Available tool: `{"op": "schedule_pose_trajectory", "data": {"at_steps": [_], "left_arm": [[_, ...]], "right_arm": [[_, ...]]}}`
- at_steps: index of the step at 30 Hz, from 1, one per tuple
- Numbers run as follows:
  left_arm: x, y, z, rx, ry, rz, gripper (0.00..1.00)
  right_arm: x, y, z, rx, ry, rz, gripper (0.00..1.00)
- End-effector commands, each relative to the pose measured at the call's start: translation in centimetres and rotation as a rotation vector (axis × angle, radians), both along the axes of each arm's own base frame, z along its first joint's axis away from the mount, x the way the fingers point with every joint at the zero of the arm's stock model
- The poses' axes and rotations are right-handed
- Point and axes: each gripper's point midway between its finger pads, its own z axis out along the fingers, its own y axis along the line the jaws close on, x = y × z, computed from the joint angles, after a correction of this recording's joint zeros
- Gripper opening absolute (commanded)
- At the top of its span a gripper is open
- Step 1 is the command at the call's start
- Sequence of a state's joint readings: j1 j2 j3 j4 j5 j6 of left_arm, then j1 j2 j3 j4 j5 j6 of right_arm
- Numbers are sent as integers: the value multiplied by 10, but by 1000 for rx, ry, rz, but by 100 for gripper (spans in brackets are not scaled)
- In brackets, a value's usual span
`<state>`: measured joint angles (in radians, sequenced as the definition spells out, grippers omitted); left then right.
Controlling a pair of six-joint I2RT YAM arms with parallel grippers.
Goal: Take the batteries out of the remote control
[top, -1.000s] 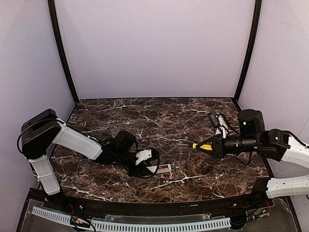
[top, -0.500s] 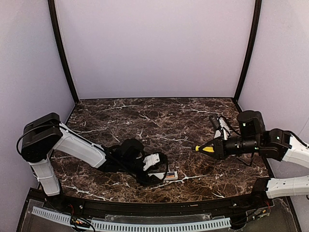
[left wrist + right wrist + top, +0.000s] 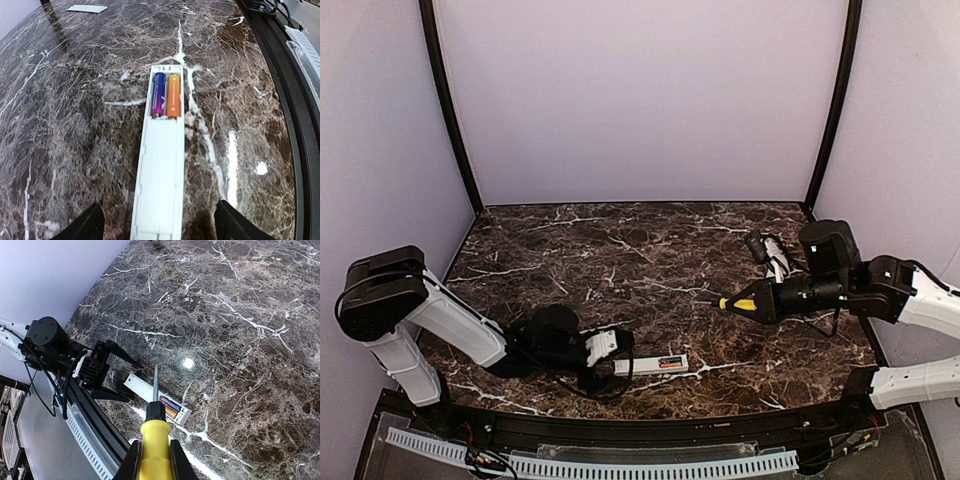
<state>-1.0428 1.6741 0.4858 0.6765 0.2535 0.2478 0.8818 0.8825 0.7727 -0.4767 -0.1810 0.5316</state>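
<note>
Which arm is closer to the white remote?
Left. The left gripper has its open jaws either side of one end of the remote control; the right gripper holds a screwdriver well off to the right.

The remote control lies flat on the table, close to the front edge and about midway across, its length running left to right. Its left end sits between the spread fingers of the left gripper, one finger on each side with a gap to the remote. Two batteries lie side by side in the recess at the remote's right end. To the right and further back, well apart from the remote, the right gripper clamps a screwdriver above the table, tip pointing left. A cover strip lies on the table far beyond the remote.
</note>
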Motion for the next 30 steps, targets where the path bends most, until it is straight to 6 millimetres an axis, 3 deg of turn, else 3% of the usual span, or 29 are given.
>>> {"op": "schedule_pose_trajectory", "data": {"at_steps": [1,6,15,24,30], "left_arm": [[0,6,17,-95,-76,8,77],[3,17,17,-135,-112,43,87],[14,12,11,-180,-25,38,98],[10,1,0,-170,-23,-31,98],[10,-10,-6,-169,-18,-77,90]], "right_arm": [[9,5,11,10,-13,-13,0],[11,12,11,5,0,-1,0],[10,14,10,13,14,-1,0],[11,12,4,0,18,-9,0],[13,14,3,-6,14,-5,0]]}}
